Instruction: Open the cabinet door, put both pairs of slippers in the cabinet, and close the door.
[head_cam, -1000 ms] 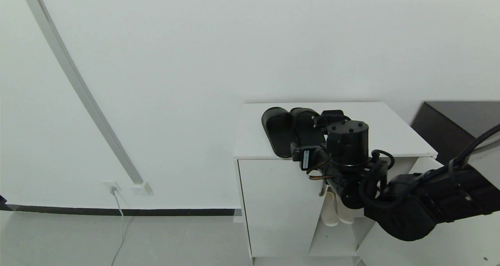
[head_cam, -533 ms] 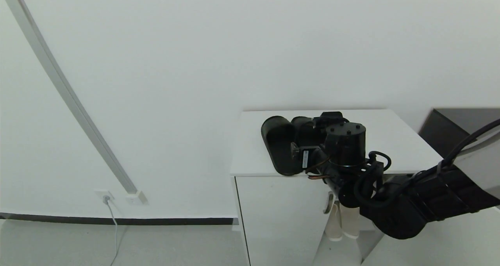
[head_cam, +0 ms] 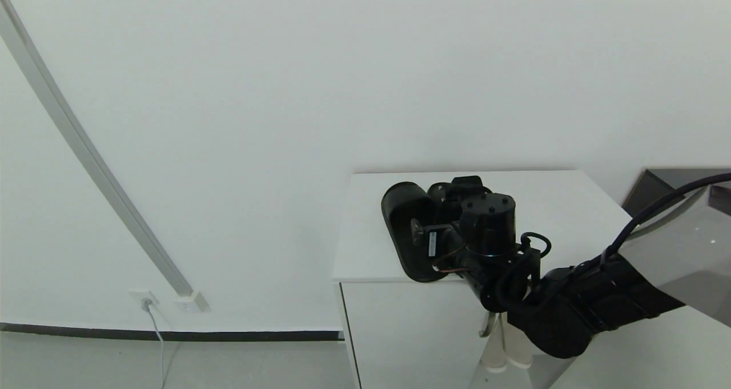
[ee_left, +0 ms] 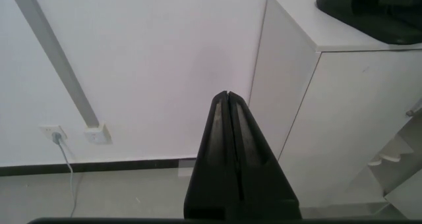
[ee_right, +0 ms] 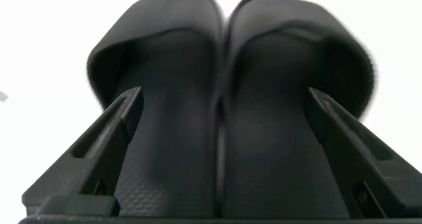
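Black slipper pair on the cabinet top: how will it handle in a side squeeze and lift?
The black slippers have a textured, rubbery-looking sole, so they are probably light and grippy rather than slippery. With the right gripper clamping their outer sides, the soles may flex inward. They are two loose pieces side by side, so one could slip out.

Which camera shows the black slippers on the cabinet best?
The right wrist view: both black slippers show close up, side by side between the fingers of the right claw. In the head view the right arm hides much of them. The left wrist view catches just a sliver atop the cabinet.
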Robot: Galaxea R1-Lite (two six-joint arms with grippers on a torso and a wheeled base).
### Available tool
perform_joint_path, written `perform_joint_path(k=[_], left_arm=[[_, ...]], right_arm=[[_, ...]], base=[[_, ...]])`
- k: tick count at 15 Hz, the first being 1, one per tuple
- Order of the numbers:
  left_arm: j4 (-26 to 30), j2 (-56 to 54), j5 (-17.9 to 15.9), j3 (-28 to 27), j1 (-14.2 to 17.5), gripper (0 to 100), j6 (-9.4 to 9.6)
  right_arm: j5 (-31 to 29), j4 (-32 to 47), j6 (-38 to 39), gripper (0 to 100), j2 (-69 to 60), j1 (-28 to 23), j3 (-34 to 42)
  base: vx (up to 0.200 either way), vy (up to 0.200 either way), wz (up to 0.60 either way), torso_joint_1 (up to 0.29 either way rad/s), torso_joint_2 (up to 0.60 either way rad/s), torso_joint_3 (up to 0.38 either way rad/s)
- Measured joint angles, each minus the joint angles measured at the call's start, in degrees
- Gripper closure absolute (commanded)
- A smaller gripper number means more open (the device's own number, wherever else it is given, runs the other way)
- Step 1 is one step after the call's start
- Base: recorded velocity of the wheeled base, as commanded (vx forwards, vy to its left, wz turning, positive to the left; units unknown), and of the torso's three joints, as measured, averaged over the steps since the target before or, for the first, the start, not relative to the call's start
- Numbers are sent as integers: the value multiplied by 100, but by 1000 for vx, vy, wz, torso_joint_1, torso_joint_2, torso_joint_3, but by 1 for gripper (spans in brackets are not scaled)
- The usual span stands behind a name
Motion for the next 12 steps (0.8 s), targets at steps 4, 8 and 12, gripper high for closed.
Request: perform_joint_path(k=[4,8,12], left_arm=[[0,0,2,0,0,100,-10],[0,0,7,0,0,100,-15],[-5,0,11,0,0,100,-17]], right_arm=[[52,35,-210,0,377,-163,-533],[57,182,-238,0,714,-333,-1051],[55,293,-238,100,925,-394,-1390]], base=[[0,0,0,0,0,0],[0,0,0,0,0,0],[0,0,0,0,0,0]])
